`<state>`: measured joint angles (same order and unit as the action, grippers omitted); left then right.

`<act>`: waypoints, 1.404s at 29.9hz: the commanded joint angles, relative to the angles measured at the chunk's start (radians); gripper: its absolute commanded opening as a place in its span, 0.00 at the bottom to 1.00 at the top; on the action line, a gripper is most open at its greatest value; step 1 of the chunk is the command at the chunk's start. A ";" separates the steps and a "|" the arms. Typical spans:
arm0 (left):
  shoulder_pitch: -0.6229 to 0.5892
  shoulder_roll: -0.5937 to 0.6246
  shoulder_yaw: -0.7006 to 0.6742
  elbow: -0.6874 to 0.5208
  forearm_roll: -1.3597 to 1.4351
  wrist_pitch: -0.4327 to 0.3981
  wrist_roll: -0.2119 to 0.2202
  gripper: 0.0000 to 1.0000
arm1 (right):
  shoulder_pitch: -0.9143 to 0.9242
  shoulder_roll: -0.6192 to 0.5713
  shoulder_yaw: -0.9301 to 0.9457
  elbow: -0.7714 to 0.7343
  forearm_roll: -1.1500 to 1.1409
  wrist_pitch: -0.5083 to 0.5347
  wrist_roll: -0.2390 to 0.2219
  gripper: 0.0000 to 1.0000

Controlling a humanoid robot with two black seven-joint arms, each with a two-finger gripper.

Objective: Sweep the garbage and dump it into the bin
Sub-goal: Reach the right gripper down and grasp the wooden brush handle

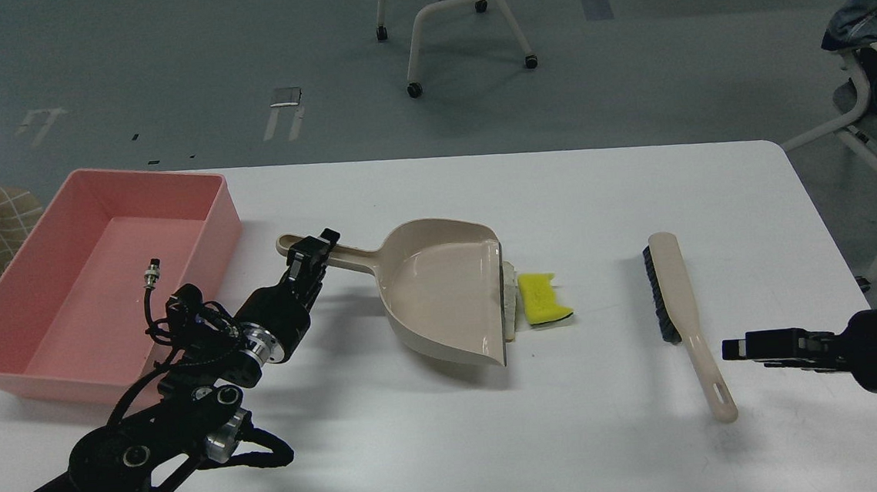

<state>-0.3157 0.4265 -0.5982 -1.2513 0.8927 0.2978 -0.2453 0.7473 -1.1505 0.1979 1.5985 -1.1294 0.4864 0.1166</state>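
My left gripper is shut on the handle of the beige dustpan, whose open lip faces right. The thin whitish slice lies against that lip, partly hidden by it. The yellow sponge piece lies just right of the slice. The pink bin stands at the table's left end and is empty. A beige brush with dark bristles lies on the table to the right. My right gripper is just right of the brush handle, apart from it; its fingers cannot be told apart.
The white table has its rounded right corner near my right arm. An office chair stands on the floor beyond the table. Another chair with clothes is at the far right.
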 commanded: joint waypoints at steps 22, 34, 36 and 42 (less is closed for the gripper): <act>0.000 0.001 0.001 -0.002 0.000 0.000 0.000 0.00 | -0.014 0.071 -0.023 -0.015 0.002 0.002 -0.015 0.72; 0.001 0.002 0.002 -0.002 0.000 0.000 -0.002 0.00 | -0.020 0.124 -0.025 -0.054 0.005 0.002 -0.035 0.65; 0.001 0.003 0.001 -0.002 0.000 0.000 -0.002 0.00 | -0.020 0.124 -0.025 -0.054 0.005 0.002 -0.037 0.64; 0.001 0.002 0.002 -0.002 0.000 0.000 -0.003 0.00 | -0.020 0.141 -0.025 -0.054 0.005 0.002 -0.038 0.64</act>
<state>-0.3145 0.4287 -0.5968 -1.2533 0.8928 0.2976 -0.2473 0.7260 -1.0181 0.1732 1.5447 -1.1243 0.4887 0.0792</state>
